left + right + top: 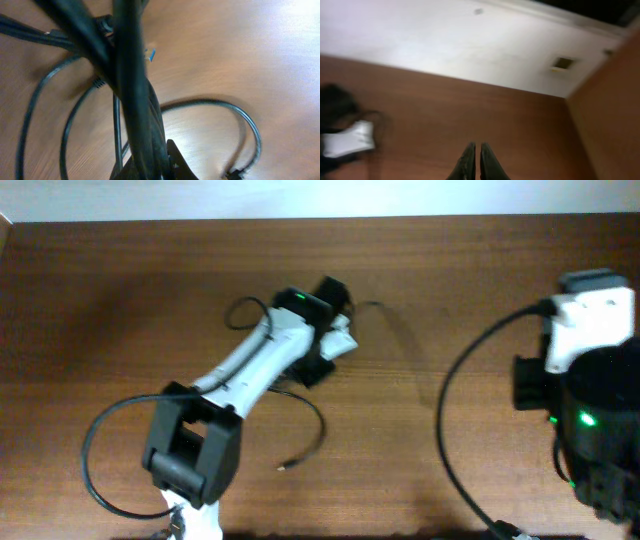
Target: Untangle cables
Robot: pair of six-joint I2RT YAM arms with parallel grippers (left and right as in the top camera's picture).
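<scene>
Thin black cables (318,418) lie on the brown table, looping out from under my left arm, with one metal-tipped plug end (284,468) loose near the front. My left gripper (335,305) sits over the tangle at the back middle. In the left wrist view its jaws (155,167) are shut on a bunch of black cables (135,95) that rise toward the camera, while another cable (240,117) curves over the wood to a plug (235,174). My right gripper (476,149) is shut and empty, above bare table at the right.
Thick black arm cables curve beside each base: one on the left (95,470), one on the right (450,430). The right arm's base (590,380) stands at the front edge, right of the middle. A white wall (470,45) borders the table's far edge.
</scene>
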